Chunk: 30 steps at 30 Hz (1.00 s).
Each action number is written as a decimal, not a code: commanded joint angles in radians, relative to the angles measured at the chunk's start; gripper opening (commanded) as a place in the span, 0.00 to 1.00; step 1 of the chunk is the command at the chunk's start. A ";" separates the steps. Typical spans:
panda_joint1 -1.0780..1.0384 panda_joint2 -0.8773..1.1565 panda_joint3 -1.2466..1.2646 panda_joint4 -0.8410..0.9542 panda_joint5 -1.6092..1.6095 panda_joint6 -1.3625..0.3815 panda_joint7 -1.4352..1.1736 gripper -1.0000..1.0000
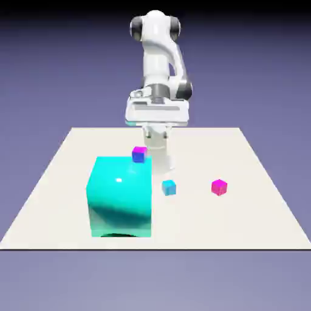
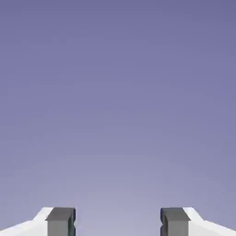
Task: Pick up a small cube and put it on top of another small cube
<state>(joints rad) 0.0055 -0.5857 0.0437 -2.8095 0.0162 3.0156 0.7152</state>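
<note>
Cyan small cube (image 1: pixel 169 187) sits just beside the big turquoise block (image 1: pixel 120 197), so I risk my wide-open, empty gripper (image 2: pixel 118 222) clipping that block.

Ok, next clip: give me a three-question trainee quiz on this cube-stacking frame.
1. True or false: the pincer holds the tiny light-blue cube.
2. Which object sits nearest the large glossy turquoise block?
A. the small all-magenta cube
B. the small dark-blue cube with a magenta top
C. the tiny light-blue cube
3. Fill in: the hand view shows only plain ____ backdrop between the fingertips.

Key: 1 false, the pincer is open and empty, and the cube rests on the white table; 2 B; 3 blue-violet.
</note>
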 commanded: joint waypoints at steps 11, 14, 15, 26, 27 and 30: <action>-0.059 -0.143 0.399 0.004 0.148 -0.195 -0.235 0.50; -0.076 -0.182 0.507 0.005 0.188 -0.248 -0.300 0.50; -0.081 -0.195 0.544 0.006 0.202 -0.266 -0.321 0.50; -0.140 -0.338 0.942 0.010 0.349 -0.461 -0.556 0.50; -0.146 -0.351 0.979 0.010 0.363 -0.478 -0.578 0.50; -0.162 -0.390 1.087 0.011 0.403 -0.531 -0.642 0.50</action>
<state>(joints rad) -0.1565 -0.9761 1.1309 -2.7982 0.4193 2.4843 0.0732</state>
